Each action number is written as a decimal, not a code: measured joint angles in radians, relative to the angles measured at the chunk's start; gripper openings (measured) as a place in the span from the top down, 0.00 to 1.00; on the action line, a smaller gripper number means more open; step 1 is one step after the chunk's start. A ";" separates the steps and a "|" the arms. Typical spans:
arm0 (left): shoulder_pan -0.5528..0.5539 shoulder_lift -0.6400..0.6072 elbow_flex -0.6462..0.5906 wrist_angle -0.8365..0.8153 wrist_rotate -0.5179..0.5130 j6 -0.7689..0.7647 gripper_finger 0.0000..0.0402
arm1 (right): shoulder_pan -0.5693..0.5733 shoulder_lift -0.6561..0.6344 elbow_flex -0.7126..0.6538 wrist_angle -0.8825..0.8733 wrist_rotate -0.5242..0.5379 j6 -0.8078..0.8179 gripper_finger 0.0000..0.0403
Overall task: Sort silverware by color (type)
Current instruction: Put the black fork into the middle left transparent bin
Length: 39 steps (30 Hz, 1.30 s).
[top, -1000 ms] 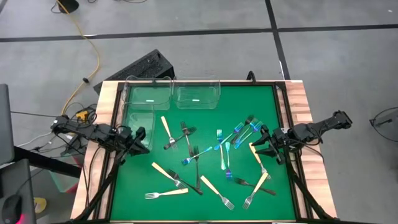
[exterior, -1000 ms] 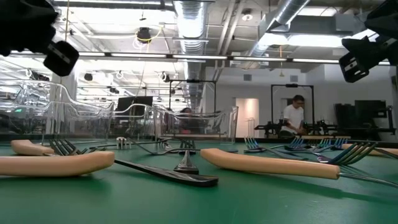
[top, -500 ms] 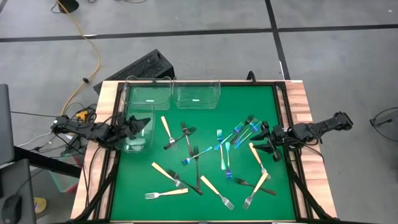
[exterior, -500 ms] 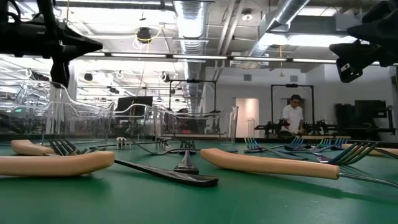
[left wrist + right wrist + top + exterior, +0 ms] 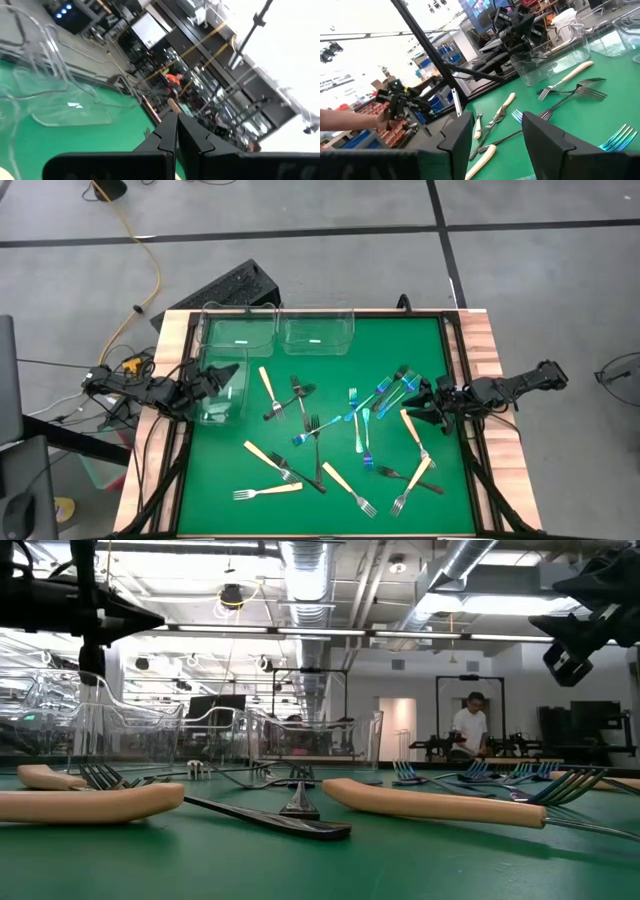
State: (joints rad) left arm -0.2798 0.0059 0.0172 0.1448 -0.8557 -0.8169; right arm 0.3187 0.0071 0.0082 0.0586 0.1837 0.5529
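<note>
The right tool [image 5: 418, 408], open and empty near the worktop's right edge, hangs nearest the blue forks [image 5: 388, 392], just beside it toward the far edge, lying diagonally.

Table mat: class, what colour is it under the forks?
Green; the mat shows best in the high view.

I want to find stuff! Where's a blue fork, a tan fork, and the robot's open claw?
blue fork [image 5: 360, 442]: high view, its handle.
tan fork [image 5: 266, 385]: high view, its tan handle.
right gripper [image 5: 492, 132]: right wrist view, between its open fingers.
</note>
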 joint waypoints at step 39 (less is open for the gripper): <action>0.000 0.001 0.026 0.509 0.089 0.296 0.71 | -0.001 0.000 0.196 0.215 0.371 -0.288 0.49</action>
State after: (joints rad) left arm -0.2798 0.0067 0.0431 0.6537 -0.7670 -0.5204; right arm 0.3180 0.0074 0.2045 0.2739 0.5551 0.2648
